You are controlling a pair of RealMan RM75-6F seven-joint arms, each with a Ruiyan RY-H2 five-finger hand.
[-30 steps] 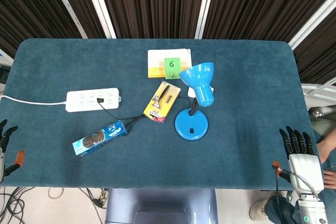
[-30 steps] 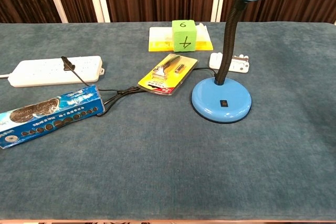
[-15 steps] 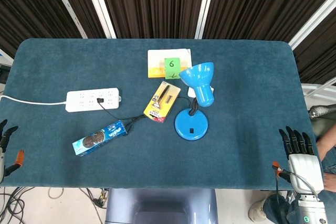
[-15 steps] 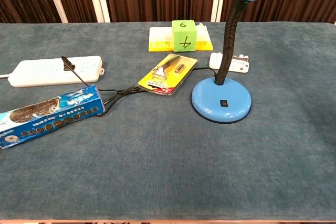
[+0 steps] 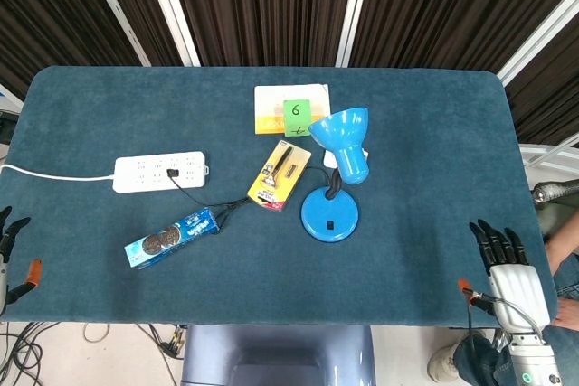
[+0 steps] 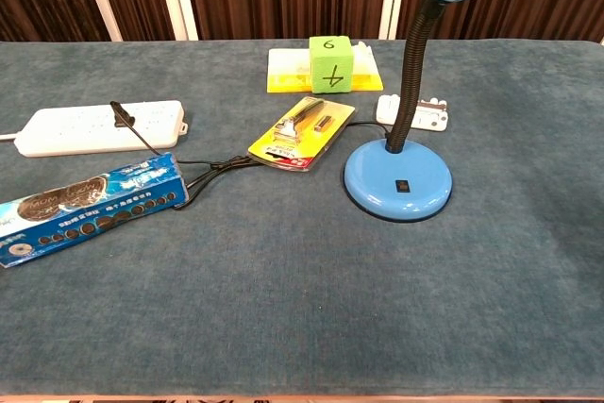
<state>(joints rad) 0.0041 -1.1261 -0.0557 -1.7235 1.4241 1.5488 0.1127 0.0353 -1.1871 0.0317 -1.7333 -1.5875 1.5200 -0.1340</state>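
— Hands first: where do they sit?

— Right hand [image 5: 507, 264] hovers at the near right corner of the blue carpeted tabletop [image 5: 425, 133], dark fingers [image 5: 493, 243] spread apart and pointing up the table, nothing in them. Left hand [image 5: 11, 250] hangs off the near left edge, only partly in the head view; its fingers look apart and empty too. The chest view shows neither hand.

— What lies nearest them?

— Nearest the right hand, though well apart from it, is the blue gooseneck desk lamp [image 5: 331, 214], standing upright on its round base near the middle, its shade [image 5: 344, 137] tilted up towards the far side. Nearest the left hand is the blue packet of sandwich biscuits [image 5: 172, 237], lying at a slant on the near left part.

— And the rest?

— White power strip [image 5: 161, 171] sits beyond the biscuits, its white cord running off the left edge. A black cable [image 6: 212, 165] is plugged into it and passes just by the end of the packet towards the lamp. Between the strip and the lamp lies a yellow blister card holding a razor [image 5: 280, 174]. Behind that, a green foam cube marked 6 [image 5: 297, 117] sits in front of a flat yellow-and-white box [image 5: 276, 108]. A small white object [image 6: 413, 112] rests just behind the lamp base.
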